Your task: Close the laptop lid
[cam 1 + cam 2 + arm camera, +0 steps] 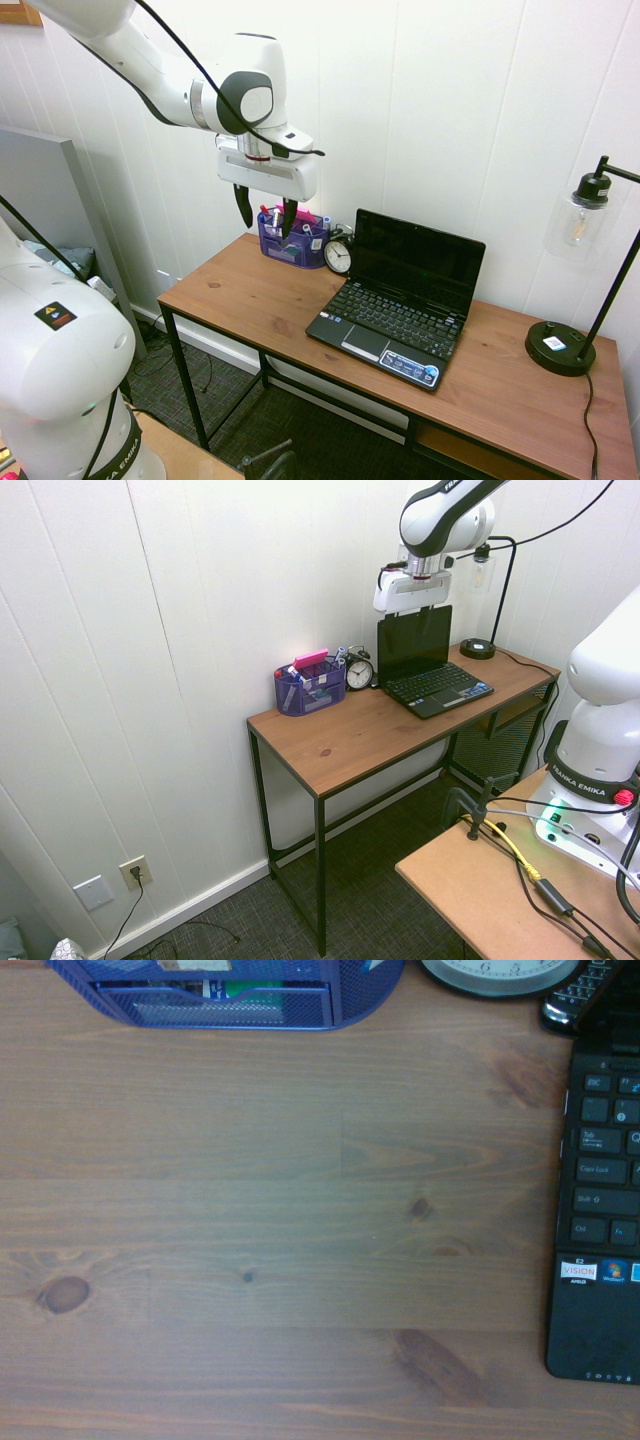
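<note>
1. While the laptop lid (pixel 418 255) stands raised, the tool (pixel 266 229) hangs above the worktop (pixel 235 290) with its two fingers spread wide, pointing down, and nothing between them.
2. In the wrist view, wood grain and knots fill the middle, with the purple organizer and the laptop base at the edges of the picture.
3. The purple organizer (pixel 310 687), made of mesh, sits on the worktop near the wall, holding pens and a bright pink item.
4. Just beside it, between organizer and laptop, stands a round alarm clock (pixel 338 255) with a white face and a black case.
5. A small black keyed device (pixel 577 998) lies near the clock and the laptop; it is only partly visible.
6. The lid rises from the rear edge of the laptop base (pixel 386 333), upright with a slight backward tilt, its dark, glossy screen facing out over the keyboard. The tool is apart from it.
7. The base lies flat on the worktop, with stickers on its palm rest.
8. On the far side of the laptop from the organizer, a black desk lamp (pixel 559 349) with a clear glass shade stands on a round base.
9. Behind everything is the white panelled wall (pixel 190 630).
</note>
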Robot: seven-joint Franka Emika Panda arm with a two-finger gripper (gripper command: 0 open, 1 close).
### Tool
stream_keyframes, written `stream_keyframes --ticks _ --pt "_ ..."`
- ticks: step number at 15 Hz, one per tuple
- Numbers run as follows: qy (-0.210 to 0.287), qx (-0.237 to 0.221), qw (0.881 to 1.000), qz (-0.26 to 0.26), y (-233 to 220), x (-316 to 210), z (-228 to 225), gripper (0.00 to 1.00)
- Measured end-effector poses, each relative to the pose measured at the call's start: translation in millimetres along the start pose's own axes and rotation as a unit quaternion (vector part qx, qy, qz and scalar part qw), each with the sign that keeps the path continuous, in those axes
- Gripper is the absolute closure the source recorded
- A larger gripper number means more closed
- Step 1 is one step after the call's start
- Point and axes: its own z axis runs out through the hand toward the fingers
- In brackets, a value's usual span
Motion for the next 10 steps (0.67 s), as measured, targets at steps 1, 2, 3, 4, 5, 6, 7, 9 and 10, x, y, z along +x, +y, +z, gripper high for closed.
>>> stream_keyframes --ticks 1,2,3,4,5,6,7,9,10 --pt "0.000 -0.001 1.000 0.000 0.0 -0.2 0.4 0.00" --pt "0.003 -0.005 1.000 0.006 -0.1 -0.2 0.7 0.00" --pt "0.011 -0.008 1.000 0.011 -0.5 1.5 0.6 0.00" --pt "0.020 -0.006 1.000 0.016 -3.1 5.6 -1.2 0.00" --pt "0.028 -0.003 0.999 0.018 -6.6 11.5 -3.1 0.00" --pt "0.039 -0.001 0.999 0.022 -10.8 20.8 -5.6 0.00" --pt "0.049 -0.001 0.998 0.024 -15.6 33.2 -9.5 0.00" --pt "0.070 -0.001 0.997 0.032 -21.2 63.8 -19.6 0.00" --pt "0.079 0.001 0.996 0.037 -22.8 81.5 -26.9 0.00"
